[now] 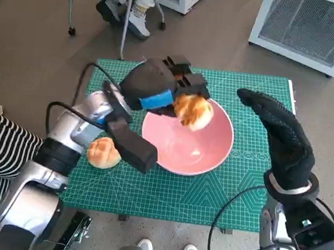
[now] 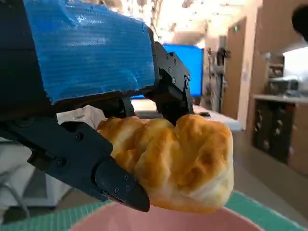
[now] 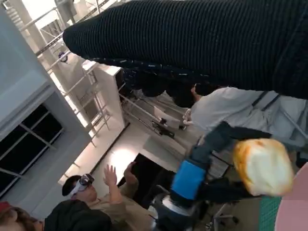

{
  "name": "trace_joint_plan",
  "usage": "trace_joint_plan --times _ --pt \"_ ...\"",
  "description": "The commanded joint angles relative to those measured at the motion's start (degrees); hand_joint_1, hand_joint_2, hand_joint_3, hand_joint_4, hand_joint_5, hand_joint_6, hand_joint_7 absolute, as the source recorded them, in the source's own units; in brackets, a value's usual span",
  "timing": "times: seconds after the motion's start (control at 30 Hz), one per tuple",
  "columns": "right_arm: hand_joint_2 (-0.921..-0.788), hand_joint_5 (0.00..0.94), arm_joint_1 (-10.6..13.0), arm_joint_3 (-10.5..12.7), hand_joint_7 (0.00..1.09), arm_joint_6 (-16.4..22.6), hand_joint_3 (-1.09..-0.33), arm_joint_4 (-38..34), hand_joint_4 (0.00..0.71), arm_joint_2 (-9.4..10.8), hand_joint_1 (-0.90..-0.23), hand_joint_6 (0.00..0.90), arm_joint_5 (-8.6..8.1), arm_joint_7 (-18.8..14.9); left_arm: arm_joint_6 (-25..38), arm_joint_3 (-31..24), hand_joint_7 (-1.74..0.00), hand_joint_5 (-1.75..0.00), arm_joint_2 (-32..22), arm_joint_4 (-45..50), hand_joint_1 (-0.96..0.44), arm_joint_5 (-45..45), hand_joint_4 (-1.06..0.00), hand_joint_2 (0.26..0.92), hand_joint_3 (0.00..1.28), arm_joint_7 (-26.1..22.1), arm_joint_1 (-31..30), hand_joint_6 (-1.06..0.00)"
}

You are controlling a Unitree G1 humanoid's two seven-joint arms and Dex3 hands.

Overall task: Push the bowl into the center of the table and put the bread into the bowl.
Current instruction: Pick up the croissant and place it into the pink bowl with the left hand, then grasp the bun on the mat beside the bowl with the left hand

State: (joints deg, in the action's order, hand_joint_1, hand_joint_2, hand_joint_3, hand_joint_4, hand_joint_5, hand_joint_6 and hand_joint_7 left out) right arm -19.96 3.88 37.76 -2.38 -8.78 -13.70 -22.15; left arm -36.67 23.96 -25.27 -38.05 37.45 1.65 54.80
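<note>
We see the black left hand with blue tape across its back (image 1: pixel 158 89) raised over the far rim of the shallow pink round bowl (image 1: pixel 208 158), its fingers (image 2: pixel 115 185) closed around a golden-brown glazed bread roll (image 1: pixel 193 111) that hangs above the bowl's inside, clear of its bottom. In the left wrist view the roll (image 2: pixel 178 161) is pressed between the black fingers from both sides, with the bowl's pink rim (image 2: pixel 159 221) just beneath it. The bowl sits on the green gridded cutting mat (image 1: pixel 249 190) that covers the small table, roughly at its middle. A second golden round bread roll (image 1: pixel 103 153) lies on the mat just beside the bowl's near left edge, partly under the left forearm. The right hand in the black knitted glove (image 1: pixel 277 132) hovers to the right of the bowl, fingers stretched out flat and holding nothing. In the right wrist view a person wearing a headset (image 3: pixel 84 199) sits with raised hands.
</note>
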Motion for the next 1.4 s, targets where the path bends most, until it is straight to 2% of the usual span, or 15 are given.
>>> trace_joint_plan --times 0.03,0.07,0.13,0.27,0.4,0.57,0.73,1.03,1.2,1.4 --pt "-0.921 0.004 1.84 0.29 0.45 -1.48 -0.699 1.10 0.131 -0.16 -0.709 0.001 -0.13 0.79 5.75 1.65 -0.33 -0.25 0.94 -2.04 -0.22 -4.15 -0.26 0.787 0.02 -16.56 0.74 -0.30" --pt "-0.921 0.004 1.94 0.34 0.45 -1.59 -0.699 1.28 0.132 -0.17 -0.712 0.002 -0.15 0.84 6.15 1.68 -0.22 -0.16 0.64 -1.89 -0.27 -4.08 -0.18 0.778 0.01 -17.65 0.89 -0.25" --pt "-0.921 0.004 2.09 0.40 0.45 -1.74 -0.699 1.53 0.132 -0.17 -0.715 0.002 -0.18 0.91 6.61 1.46 -0.12 -0.08 0.24 -1.37 -0.33 -4.15 -0.10 0.770 0.01 -19.02 0.95 -0.20" --pt "-0.921 0.004 2.42 0.35 0.45 -2.25 -0.698 2.31 0.132 -0.01 -0.718 0.002 0.08 1.30 6.40 -0.09 -0.04 -0.02 -0.04 -0.93 -0.46 -5.70 -0.04 0.772 0.01 -20.79 0.39 -0.16" --pt "-0.921 0.002 2.64 0.23 0.45 -2.71 -0.695 2.88 0.131 0.19 -0.715 0.003 0.35 1.72 7.12 -1.94 -0.02 -0.01 -0.56 -0.18 -0.52 -8.93 -0.03 0.777 0.01 -24.50 -0.20 -0.16" --pt "-0.921 0.002 2.78 0.06 0.45 -3.04 -0.689 3.18 0.131 0.46 -0.713 0.007 0.66 2.15 6.76 -4.81 -0.01 0.00 -3.56 1.80 -0.51 -14.31 0.00 0.772 0.00 -30.66 -1.26 -0.16" --pt "-0.921 0.002 3.01 -0.04 0.46 -3.14 -0.686 3.41 0.131 0.59 -0.708 0.009 0.81 2.44 5.83 -7.75 -0.01 0.00 -7.32 4.59 -0.49 -18.07 0.00 0.767 0.00 -33.75 -3.42 -0.16" --pt "-0.921 0.001 3.63 0.06 0.46 -2.79 -0.685 3.41 0.130 0.69 -0.698 0.009 0.50 2.51 8.00 -14.70 -0.01 0.00 -15.64 13.24 -0.46 -26.84 0.00 0.766 0.00 -41.37 -10.88 -0.17" --pt "-0.921 0.001 3.87 0.09 0.46 -2.68 -0.685 3.48 0.130 0.75 -0.698 0.008 0.38 2.59 10.08 -17.27 -0.02 0.00 -19.96 17.16 -0.49 -28.23 0.00 0.766 0.00 -43.80 -15.45 -0.19" --pt "-0.921 0.001 3.97 0.21 0.46 -2.90 -0.686 3.77 0.130 0.69 -0.697 0.009 0.05 2.64 13.32 -19.44 -0.03 0.00 -24.60 20.86 -0.46 -29.46 -0.01 0.746 0.00 -47.72 -20.57 -0.20"
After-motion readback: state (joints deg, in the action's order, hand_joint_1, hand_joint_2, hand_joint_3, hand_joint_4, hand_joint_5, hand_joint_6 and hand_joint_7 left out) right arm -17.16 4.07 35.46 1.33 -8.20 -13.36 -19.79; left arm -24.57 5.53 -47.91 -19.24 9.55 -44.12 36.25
